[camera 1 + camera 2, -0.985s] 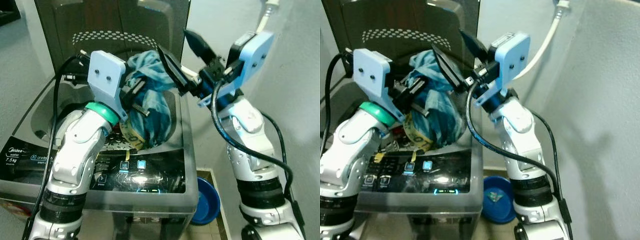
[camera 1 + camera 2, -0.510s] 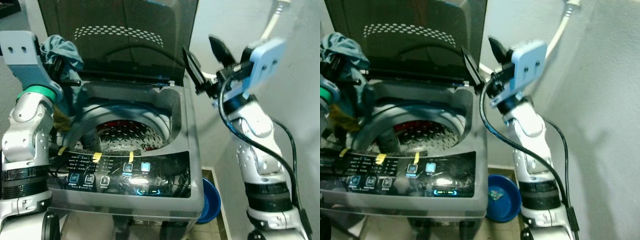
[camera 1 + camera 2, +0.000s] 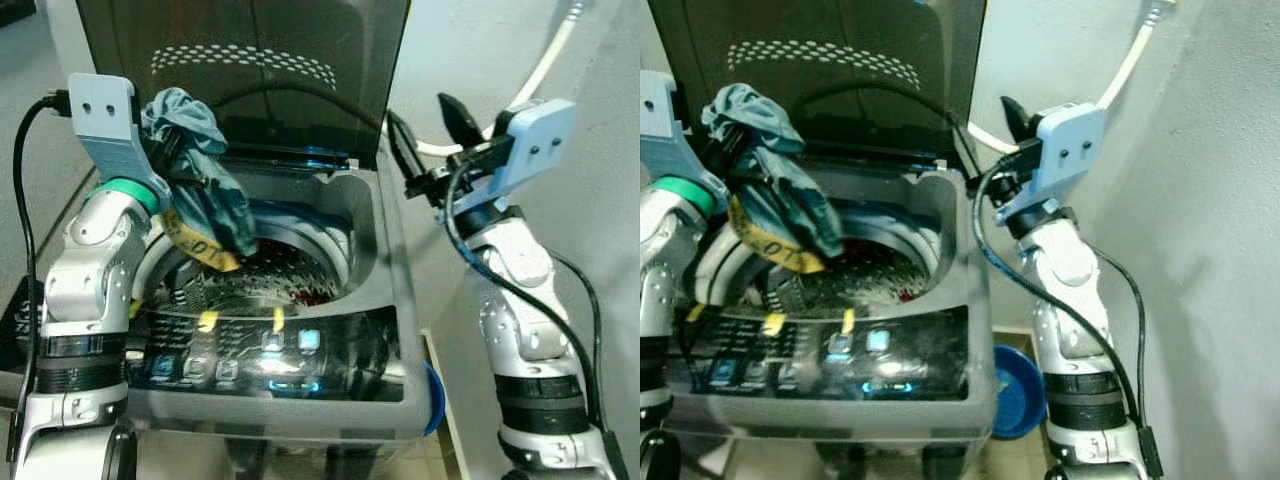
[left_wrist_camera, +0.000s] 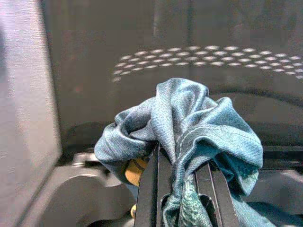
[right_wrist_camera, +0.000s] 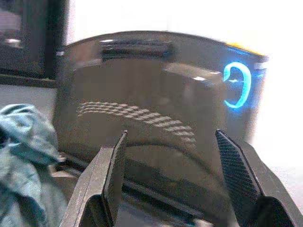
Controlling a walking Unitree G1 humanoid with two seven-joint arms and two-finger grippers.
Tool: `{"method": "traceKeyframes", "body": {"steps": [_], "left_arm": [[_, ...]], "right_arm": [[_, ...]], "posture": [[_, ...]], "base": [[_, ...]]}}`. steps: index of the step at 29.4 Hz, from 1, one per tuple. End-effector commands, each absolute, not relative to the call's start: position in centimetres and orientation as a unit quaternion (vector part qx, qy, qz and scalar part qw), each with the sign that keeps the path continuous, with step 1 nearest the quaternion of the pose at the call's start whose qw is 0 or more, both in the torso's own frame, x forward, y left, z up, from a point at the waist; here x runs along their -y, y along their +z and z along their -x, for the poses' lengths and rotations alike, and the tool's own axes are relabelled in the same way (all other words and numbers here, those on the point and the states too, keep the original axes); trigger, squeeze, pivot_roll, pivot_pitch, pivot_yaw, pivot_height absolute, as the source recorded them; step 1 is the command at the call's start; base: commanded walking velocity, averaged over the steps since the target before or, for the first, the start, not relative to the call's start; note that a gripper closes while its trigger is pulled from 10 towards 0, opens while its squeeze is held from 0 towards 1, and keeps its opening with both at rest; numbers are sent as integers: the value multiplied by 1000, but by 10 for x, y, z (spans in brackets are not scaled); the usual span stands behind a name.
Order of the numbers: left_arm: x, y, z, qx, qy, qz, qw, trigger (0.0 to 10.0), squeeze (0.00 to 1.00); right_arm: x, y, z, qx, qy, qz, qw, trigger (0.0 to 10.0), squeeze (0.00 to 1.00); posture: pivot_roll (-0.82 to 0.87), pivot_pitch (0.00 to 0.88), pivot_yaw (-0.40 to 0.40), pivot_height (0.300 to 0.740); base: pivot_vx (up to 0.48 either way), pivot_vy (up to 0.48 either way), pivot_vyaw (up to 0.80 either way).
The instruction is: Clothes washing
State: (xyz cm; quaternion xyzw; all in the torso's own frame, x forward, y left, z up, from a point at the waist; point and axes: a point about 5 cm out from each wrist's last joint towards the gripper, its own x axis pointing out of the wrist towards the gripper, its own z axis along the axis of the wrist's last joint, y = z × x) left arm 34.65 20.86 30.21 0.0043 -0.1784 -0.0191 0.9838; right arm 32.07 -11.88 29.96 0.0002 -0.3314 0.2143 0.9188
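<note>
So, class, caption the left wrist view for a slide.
Left gripper shut on blue cloth, washer lid behind.

The washing machine [image 3: 300, 380] stands in front of the robot with its lid [image 3: 250, 70] raised behind the drum [image 3: 270, 285], the garment [image 3: 200, 180] hanging in the left tool [image 3: 165, 150] over the drum's left rim, the right tool [image 3: 425, 140] beside the lid's right edge, and a basin [image 3: 1020, 395] on the floor to the machine's right.
</note>
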Motion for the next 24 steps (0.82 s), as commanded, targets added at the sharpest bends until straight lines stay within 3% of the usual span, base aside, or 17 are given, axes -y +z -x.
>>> {"method": "traceKeyframes", "body": {"steps": [1,11,13,15,19,21,24], "left_arm": [[-209,305,-344,191,-16,-16,981,10000,0],[-209,304,-344,187,-15,-12,982,10000,0],[-202,306,-342,190,-66,61,978,10000,0],[-202,306,-342,190,-66,61,978,10000,0],[-183,312,-322,199,-229,132,944,10000,0],[-183,304,-327,160,-213,99,959,10000,0],[-198,284,-344,71,-101,4,992,10000,0]], "right_arm": [[121,296,-323,325,209,2,922,10000,0],[121,296,-323,324,209,2,923,10000,0],[121,296,-323,324,208,4,923,10000,0],[121,296,-323,324,208,4,923,10000,0],[118,298,-319,328,226,11,917,10000,0],[118,299,-318,330,229,13,916,10000,0],[120,300,-318,331,229,15,915,10000,0]], "posture": [[66,14,-8,740],[66,14,-8,740],[66,14,-8,740],[66,14,-8,740],[59,12,-6,740],[61,13,-6,740],[61,13,-6,740]], "base": [[0,0,0],[0,0,0],[0,0,0],[0,0,0],[0,0,0],[0,0,0],[0,0,0]]}}
